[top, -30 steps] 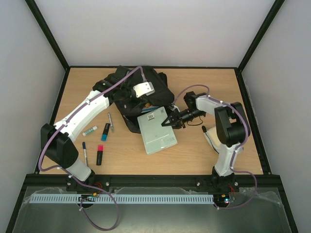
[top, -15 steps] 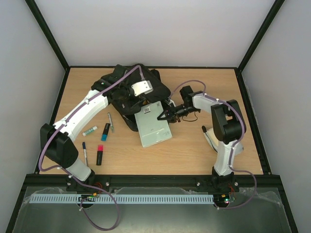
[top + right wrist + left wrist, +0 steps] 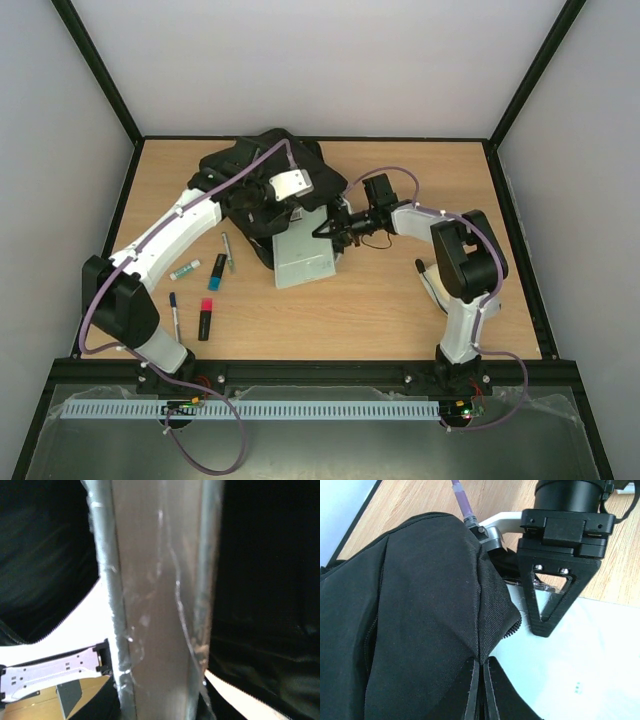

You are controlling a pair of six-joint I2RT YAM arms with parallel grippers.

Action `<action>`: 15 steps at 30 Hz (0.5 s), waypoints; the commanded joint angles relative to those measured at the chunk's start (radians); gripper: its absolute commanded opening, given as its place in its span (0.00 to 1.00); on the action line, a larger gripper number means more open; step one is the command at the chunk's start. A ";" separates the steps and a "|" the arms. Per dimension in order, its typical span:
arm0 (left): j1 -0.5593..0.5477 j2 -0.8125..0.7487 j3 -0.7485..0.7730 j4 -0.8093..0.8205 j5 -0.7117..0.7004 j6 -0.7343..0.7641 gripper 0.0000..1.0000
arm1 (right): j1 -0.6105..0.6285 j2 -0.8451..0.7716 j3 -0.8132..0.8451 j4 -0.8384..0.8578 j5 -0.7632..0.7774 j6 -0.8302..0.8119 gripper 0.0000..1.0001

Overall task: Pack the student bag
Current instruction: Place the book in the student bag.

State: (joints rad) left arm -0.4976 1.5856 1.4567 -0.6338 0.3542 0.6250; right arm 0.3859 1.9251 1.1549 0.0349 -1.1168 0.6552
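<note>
Where the left claw (image 3: 481, 669) pinches fully closed on a fold of the student bag (image 3: 420, 605), at the back of the worktop (image 3: 400, 300), its wrist view shows woven black fabric and zip teeth along the flap's edge. The right claw (image 3: 325, 229), narrowly parted, grips the edge of a flat pale book (image 3: 300, 258). Only its own camera shows glossy film wrapping that edge, with dark bag on both sides.

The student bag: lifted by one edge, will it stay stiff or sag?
The student bag probably sags: its fabric creases and drapes where the left hand pinches it. Its flap likely drops if released, as the left hand holds it up above the pale book.
</note>
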 commanded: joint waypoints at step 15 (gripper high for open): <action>-0.005 -0.144 -0.152 0.109 0.038 0.120 0.02 | 0.022 0.052 0.165 -0.206 0.310 -0.223 0.59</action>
State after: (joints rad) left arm -0.4961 1.5166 1.3205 -0.5758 0.3347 0.7132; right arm 0.4126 2.0373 1.2903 -0.0734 -0.8909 0.5377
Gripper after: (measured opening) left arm 0.029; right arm 0.530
